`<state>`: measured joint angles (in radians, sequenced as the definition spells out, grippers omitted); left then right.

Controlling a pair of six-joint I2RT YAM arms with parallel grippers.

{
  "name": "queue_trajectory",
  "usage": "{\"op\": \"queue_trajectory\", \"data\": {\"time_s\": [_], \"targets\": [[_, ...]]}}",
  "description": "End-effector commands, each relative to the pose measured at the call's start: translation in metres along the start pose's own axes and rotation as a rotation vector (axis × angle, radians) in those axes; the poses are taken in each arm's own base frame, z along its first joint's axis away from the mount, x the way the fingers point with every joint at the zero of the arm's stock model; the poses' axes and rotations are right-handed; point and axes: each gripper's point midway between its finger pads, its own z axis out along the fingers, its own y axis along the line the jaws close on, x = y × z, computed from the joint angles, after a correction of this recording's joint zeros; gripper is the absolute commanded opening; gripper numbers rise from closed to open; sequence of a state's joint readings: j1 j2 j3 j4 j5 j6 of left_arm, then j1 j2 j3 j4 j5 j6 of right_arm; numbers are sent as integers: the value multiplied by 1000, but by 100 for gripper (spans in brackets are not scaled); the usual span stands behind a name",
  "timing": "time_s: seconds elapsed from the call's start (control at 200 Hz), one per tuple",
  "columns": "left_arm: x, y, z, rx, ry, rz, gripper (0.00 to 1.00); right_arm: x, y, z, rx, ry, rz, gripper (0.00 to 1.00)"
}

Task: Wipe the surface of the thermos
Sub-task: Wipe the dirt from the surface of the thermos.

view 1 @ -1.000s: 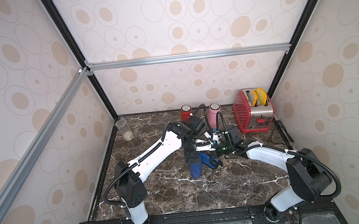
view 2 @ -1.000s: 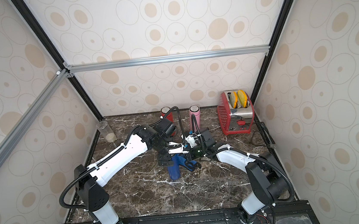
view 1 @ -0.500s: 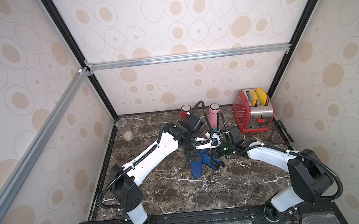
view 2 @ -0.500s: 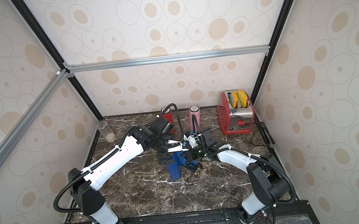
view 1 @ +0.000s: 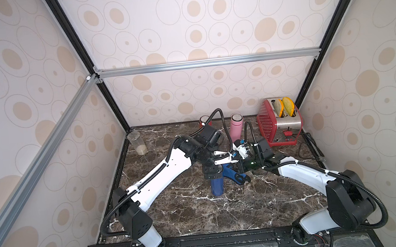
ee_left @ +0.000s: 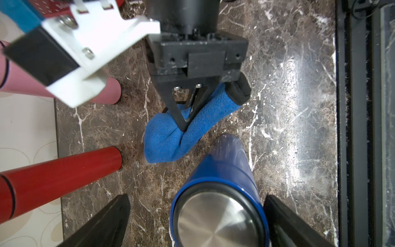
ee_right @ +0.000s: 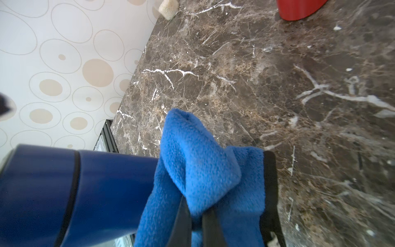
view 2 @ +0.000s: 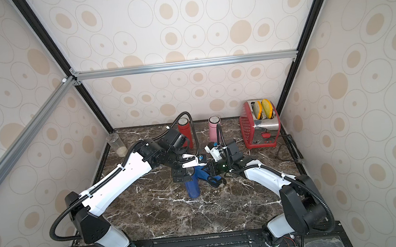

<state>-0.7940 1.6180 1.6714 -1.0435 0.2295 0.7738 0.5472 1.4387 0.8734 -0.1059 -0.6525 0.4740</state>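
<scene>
Top views: blue thermos (view 1: 217, 186) stands upright mid-table on the marble table (view 1: 249, 205), between the two arms. left gripper (view 1: 212, 173) sits right over its cap, pointing down. blue cloth (view 1: 229, 172) is just beside the thermos, on the right arm's side. Back row: red bottle (view 2: 184, 132), pink bottle (view 1: 236, 128), red toaster (view 1: 278, 127) with two slices in the slots. Glass jar (view 1: 138, 144) is in the far left corner.

Left wrist view: left fingers (ee_left: 106, 220) are wide apart, one on each side of the steel-topped cap. There's a clear gap on one side; the other is close, contact unclear. right gripper (ee_left: 185, 125) is pinched tight on the cloth, which bunches around the tips. The cloth has a black cuff at one end. Its edge is just beside the thermos body.

Right wrist view: jaws are together with the cloth folded over them. The cloth overlaps the thermos side; can't tell if it touches. Red bottle base is further off.
</scene>
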Motion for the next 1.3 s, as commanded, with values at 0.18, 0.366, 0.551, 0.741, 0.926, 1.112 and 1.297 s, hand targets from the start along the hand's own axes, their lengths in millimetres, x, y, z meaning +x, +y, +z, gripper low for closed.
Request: {"op": "queue_trajectory", "data": {"time_s": [0.18,0.366,0.551,0.741,0.926,1.112,1.297], "targets": [[-12,-7,-21,-26,-102,-30,99,4,-4,-15,20,-15,-6,0],[-12,0,-22,-115,-163,-89,99,6,-5,-18,20,-21,0,0],[-22,12,-30,-259,-325,-192,99,8,-5,-21,23,-23,-1,0],[-24,12,-38,-334,-478,-291,99,10,-5,-22,20,-21,1,0],[-13,5,-33,-361,-528,-370,99,12,-5,-23,22,-19,2,0],[-3,-2,-25,-367,-547,-415,99,13,-6,-23,22,-19,10,0],[10,-7,-11,-394,-567,-455,99,12,-4,-25,23,-21,14,0]]}}
